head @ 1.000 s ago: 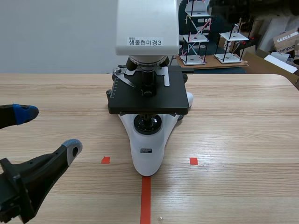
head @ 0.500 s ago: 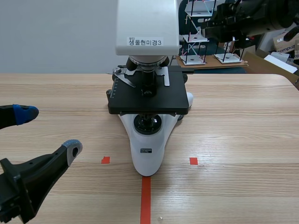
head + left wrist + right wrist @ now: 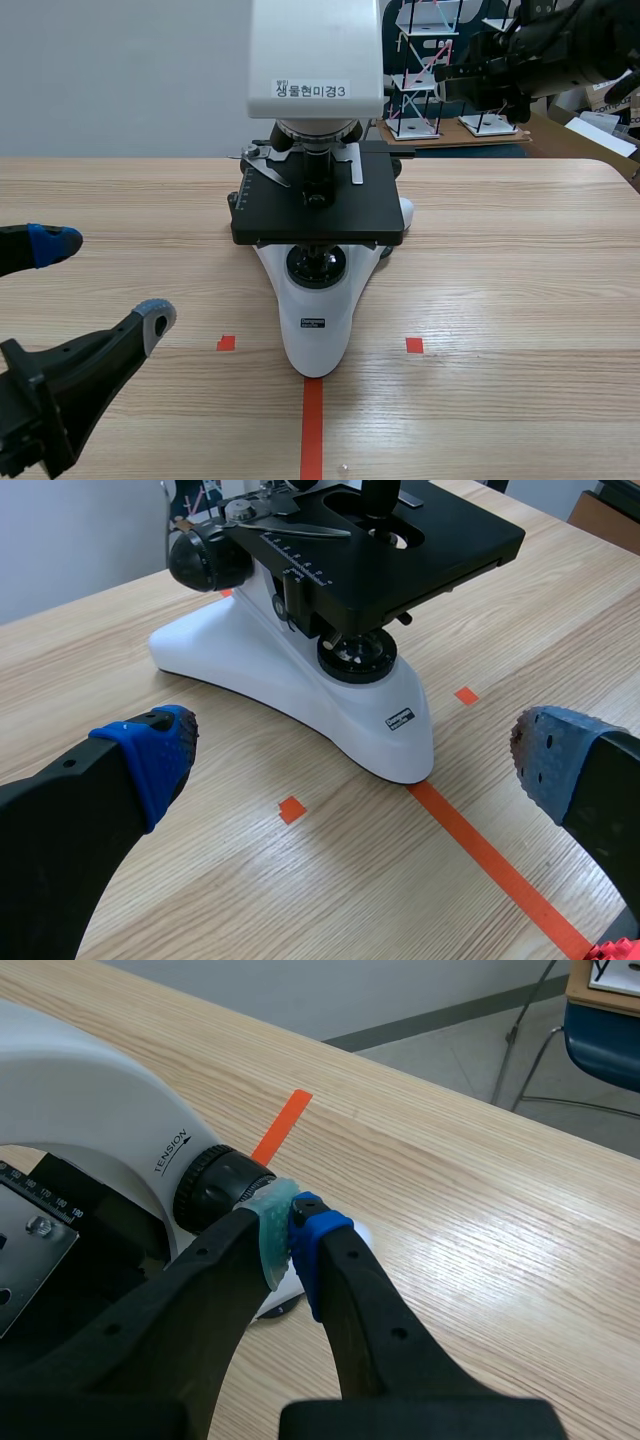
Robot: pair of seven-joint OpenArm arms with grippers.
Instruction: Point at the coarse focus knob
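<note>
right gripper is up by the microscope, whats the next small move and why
Probably nudge the right gripper a touch closer to the black knob on the microscope: its shut tips sit right beside the knob, and contact isn't clear.

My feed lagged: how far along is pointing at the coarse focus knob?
Looks done: the right gripper, shut, has its tips right by the black knob on the side of the microscope. In hand: that pointing pose; contact unclear. Left: nothing obvious; the left gripper rests open, low.

The microscope [image 3: 316, 335] blocks the table's [image 3: 520, 300] middle; bare wood flanks both sides.
</note>
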